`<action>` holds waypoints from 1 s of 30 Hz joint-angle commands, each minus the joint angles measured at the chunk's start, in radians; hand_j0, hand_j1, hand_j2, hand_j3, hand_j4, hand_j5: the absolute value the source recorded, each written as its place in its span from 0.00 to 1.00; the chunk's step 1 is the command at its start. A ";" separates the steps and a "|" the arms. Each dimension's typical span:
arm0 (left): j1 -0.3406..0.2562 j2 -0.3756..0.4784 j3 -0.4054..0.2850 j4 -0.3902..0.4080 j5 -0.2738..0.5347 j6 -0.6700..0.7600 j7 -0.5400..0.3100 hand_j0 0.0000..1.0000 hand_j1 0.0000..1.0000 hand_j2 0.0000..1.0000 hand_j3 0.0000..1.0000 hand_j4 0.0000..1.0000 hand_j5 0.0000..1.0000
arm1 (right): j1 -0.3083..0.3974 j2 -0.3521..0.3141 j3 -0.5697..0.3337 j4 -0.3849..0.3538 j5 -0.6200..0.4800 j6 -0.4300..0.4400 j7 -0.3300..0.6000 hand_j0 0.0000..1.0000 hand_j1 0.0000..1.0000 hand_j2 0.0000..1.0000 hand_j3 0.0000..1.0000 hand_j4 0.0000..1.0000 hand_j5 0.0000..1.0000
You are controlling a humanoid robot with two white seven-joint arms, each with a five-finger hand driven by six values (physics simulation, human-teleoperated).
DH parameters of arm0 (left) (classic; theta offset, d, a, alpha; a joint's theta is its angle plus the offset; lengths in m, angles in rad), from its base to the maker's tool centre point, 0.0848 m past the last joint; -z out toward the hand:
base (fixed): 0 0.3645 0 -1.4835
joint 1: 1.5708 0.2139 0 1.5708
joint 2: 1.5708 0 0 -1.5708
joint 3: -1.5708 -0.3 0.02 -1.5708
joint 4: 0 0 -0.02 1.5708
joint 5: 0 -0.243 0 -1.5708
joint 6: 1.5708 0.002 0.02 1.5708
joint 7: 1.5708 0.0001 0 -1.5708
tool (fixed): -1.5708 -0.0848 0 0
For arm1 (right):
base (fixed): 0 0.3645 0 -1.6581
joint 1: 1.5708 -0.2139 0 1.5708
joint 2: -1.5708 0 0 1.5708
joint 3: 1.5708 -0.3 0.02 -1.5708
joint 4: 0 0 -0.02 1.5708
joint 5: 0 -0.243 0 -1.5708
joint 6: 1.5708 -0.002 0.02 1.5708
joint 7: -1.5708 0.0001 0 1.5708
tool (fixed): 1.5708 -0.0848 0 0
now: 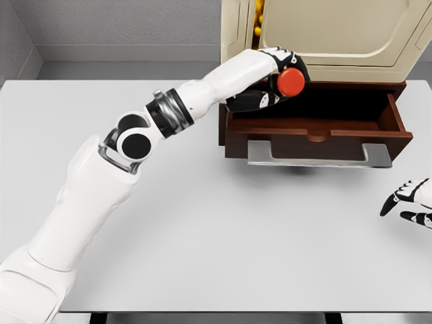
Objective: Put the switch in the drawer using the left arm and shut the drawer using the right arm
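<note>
While over open drawer (317,128), left hand (273,84) gripping switch (291,82)

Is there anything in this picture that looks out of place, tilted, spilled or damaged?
Nothing stands out. The drawer is pulled open and sits straight. The left hand holds the switch, with its red cap, over the drawer's left end. The right hand rests at the table's right edge, fingers relaxed. Nothing is spilled or broken.

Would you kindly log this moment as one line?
left hand: holds switch over open drawer | right hand: open, idle at right edge
</note>
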 commanded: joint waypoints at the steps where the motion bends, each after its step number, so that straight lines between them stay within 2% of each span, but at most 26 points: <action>1: 0.000 0.001 0.000 0.000 -0.037 -0.001 0.000 0.35 0.35 0.35 0.35 0.35 0.35 | 0.000 -0.001 0.000 0.000 -0.007 0.003 0.000 0.55 0.55 0.55 0.55 0.55 0.55; 12: -0.028 0.002 -0.027 0.000 -0.103 -0.009 0.002 0.35 0.35 0.35 0.35 0.35 0.35 | -0.011 0.000 0.017 0.000 -0.007 0.003 0.000 0.54 0.54 0.54 0.54 0.54 0.54; 24: -0.049 0.004 -0.038 0.026 -0.112 -0.009 0.002 0.36 0.36 0.36 0.36 0.36 0.36 | -0.014 -0.001 0.019 0.000 -0.007 0.003 0.000 0.54 0.54 0.54 0.54 0.54 0.54; 26: -0.049 0.005 -0.038 0.026 -0.112 -0.009 0.002 0.41 0.41 0.41 0.41 0.41 0.41 | -0.015 -0.001 0.019 0.000 -0.007 0.003 0.000 0.54 0.54 0.54 0.54 0.54 0.54; 28: -0.049 0.007 -0.038 0.026 -0.112 -0.009 0.002 0.52 0.52 0.52 0.52 0.52 0.52 | -0.018 -0.003 0.020 0.000 -0.005 0.003 0.000 0.54 0.54 0.54 0.54 0.54 0.54; 30: -0.049 0.007 -0.038 0.026 -0.112 -0.009 0.002 0.63 0.63 0.63 0.63 0.63 0.63 | -0.046 -0.004 0.063 0.000 -0.005 0.003 0.000 0.54 0.54 0.54 0.54 0.54 0.54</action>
